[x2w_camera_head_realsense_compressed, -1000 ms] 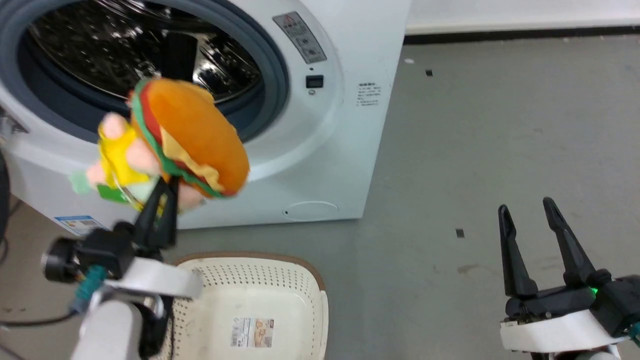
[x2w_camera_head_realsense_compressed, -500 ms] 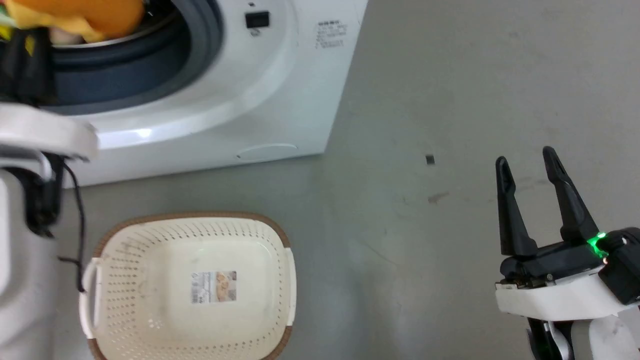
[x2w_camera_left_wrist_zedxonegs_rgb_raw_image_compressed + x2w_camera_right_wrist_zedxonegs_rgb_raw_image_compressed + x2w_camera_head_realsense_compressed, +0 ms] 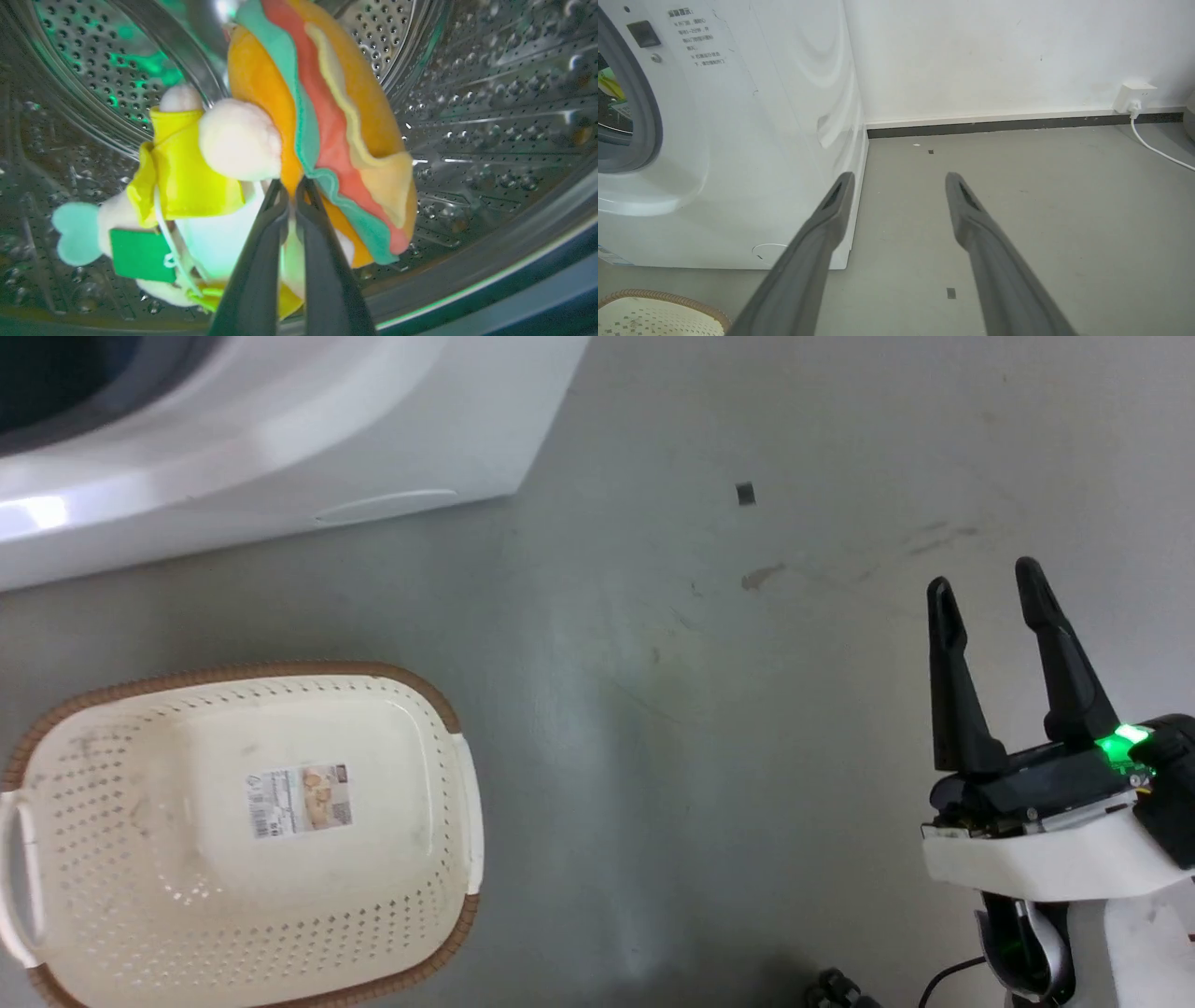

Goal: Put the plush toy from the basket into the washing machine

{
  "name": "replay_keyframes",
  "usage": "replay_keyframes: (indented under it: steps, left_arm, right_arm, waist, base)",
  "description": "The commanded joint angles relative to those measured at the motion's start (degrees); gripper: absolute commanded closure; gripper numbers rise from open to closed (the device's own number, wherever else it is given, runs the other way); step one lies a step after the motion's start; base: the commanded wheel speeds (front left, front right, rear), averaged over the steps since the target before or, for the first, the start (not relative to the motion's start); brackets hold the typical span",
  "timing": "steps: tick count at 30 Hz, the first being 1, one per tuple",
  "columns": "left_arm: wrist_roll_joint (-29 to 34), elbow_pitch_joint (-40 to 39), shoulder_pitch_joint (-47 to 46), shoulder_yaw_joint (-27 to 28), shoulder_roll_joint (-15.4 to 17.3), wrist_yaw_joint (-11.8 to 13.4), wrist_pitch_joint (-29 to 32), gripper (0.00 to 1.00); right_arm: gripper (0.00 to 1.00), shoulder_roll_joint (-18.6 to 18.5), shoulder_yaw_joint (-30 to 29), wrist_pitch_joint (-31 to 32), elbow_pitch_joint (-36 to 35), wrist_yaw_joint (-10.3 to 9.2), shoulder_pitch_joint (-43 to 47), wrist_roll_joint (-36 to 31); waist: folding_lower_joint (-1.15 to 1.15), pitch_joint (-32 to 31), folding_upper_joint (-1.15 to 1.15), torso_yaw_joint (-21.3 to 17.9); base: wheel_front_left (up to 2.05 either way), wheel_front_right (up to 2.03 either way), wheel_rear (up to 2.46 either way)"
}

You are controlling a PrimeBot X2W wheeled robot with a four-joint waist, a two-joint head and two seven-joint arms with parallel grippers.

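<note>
Centre frame, our left tool (image 3: 290, 186) is clamped on the plush toy (image 3: 327, 116), now inside the washing machine (image 3: 490, 116) rather than outside its opening; only release remains. Lower right, our right tool (image 3: 982, 577) gapes, holding nothing.

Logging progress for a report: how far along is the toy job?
Done: the basket is empty. In hand: the left hand is shut on the plush toy, inside the washing machine. Left: open the hand, drop the toy, withdraw.
</note>
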Motion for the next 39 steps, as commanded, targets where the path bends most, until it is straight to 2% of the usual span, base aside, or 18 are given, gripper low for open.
replay_keyframes:
  steps: [1, 12, 22, 23, 24, 30, 39]
  left_arm:
    - [0.7, 1.4, -2.5, -1.0, 0.7, -0.3, 0.7, 1.00]
    - [0.8, 14.5, -12.4, -7.7, 2.7, -1.3, 7.0, 1.00]
    - [-1.7, 21.7, -14.8, -14.9, 2.3, -1.4, 5.5, 1.00]
    - [-2.4, 22.3, -14.6, -15.5, 2.2, -1.4, 4.9, 0.33]
    - [-3.2, 22.8, -14.5, -15.8, 2.1, -1.4, 4.1, 0.00]
    - [-5.7, 26.1, -12.5, -17.5, 0.8, -1.4, -0.8, 0.00]
    - [-13.0, 26.9, -3.3, -20.2, -4.4, -1.4, -12.7, 0.00]
  right_arm:
    - [0.00, 0.0, 0.4, -0.2, 0.0, 0.03, -1.3, 0.4]
    - [0.00, 0.0, 1.8, -0.2, -0.2, 0.03, -2.5, 1.0]
    - [0.00, 0.0, 1.7, -0.2, 0.1, 0.03, -3.1, 0.4]
    - [0.00, 0.0, 1.6, -0.2, 0.2, 0.03, -3.2, 0.3]
    - [0.00, 0.0, 1.5, -0.2, 0.2, 0.03, -3.2, 0.2]
    - [0.00, 0.0, 0.6, -0.2, 0.5, 0.03, -3.4, -1.5]
    - [0.00, 0.0, -1.0, -0.3, 2.0, 0.03, -1.3, -5.1]
  waist:
    - [-0.01, 2.0, 0.00, -1.3]
    - [-0.01, 5.2, 0.00, -2.6]
    - [-0.01, 5.1, 0.00, -1.7]
    - [-0.01, 4.7, 0.00, -1.4]
    - [-0.01, 4.3, 0.00, -1.2]
    - [-0.01, 0.1, 0.00, 1.0]
    - [-0.01, -12.3, 0.00, 6.2]
  base:
    - [0.00, 0.00, 0.00]
    - [0.00, 0.00, 0.00]
    - [0.00, 0.00, 0.00]
    - [0.00, 0.00, 0.00]
    - [0.00, 0.00, 0.00]
    - [0.00, 0.00, 0.00]
    - [0.00, 0.00, 0.00]
